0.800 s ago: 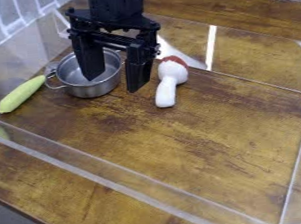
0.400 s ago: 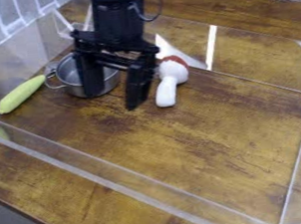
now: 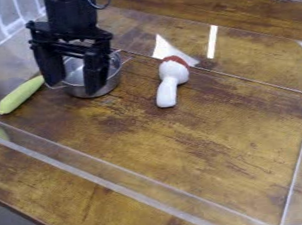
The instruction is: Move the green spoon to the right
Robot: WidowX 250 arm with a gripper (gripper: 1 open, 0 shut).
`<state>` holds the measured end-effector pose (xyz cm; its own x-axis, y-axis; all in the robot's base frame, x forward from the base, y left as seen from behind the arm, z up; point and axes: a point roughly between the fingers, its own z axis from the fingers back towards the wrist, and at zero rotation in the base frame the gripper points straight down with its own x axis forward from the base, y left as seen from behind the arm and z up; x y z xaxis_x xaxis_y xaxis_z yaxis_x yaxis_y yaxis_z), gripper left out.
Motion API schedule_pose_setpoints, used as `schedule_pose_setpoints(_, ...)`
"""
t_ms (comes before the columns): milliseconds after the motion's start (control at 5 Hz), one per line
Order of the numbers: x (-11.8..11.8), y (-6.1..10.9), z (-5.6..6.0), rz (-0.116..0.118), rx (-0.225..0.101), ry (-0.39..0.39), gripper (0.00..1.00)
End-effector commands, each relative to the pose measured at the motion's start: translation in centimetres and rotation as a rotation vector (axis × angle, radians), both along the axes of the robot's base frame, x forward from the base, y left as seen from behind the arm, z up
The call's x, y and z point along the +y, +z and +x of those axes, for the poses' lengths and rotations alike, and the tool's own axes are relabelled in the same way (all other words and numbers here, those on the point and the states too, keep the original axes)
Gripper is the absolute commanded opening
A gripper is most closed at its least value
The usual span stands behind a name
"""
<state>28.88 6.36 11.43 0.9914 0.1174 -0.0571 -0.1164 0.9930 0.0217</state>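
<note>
The green spoon [image 3: 20, 94] is a small yellow-green tapered piece lying on the wooden table at the far left, slanted, left of the steel pot [image 3: 91, 80]. My black gripper [image 3: 76, 73] hangs upright over the pot with its two fingers spread wide and nothing between them. Its left finger [image 3: 50, 72] stands a short way to the right of the spoon, not touching it. The pot is partly hidden behind the fingers.
A white mushroom-shaped item with a red part [image 3: 172, 79] lies right of the pot. A clear plastic wall [image 3: 147, 190] runs around the table area, with its front edge low across the foreground and a side at the right.
The gripper has moved left, from beside the mushroom-shaped item to over the pot, nearer the spoon. Its fingers stay spread. The spoon, pot and mushroom item have not moved.
</note>
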Motion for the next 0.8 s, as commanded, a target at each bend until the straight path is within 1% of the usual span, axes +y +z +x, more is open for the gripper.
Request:
schedule_pose_setpoints(0, 0.9, 2.0, 0.6, 0.02, -0.076, -0.033, 1.0)
schedule_pose_setpoints(200, 0.7, 1.5, 0.8, 0.02, -0.068, -0.083, 1.0)
schedule_pose_setpoints(400, 1.2, 1.2, 0.7, 0.019, -0.063, -0.137, 1.0)
schedule_pose_setpoints(600, 2.2, 1.3, 0.8, 0.022, -0.074, -0.188, 1.0)
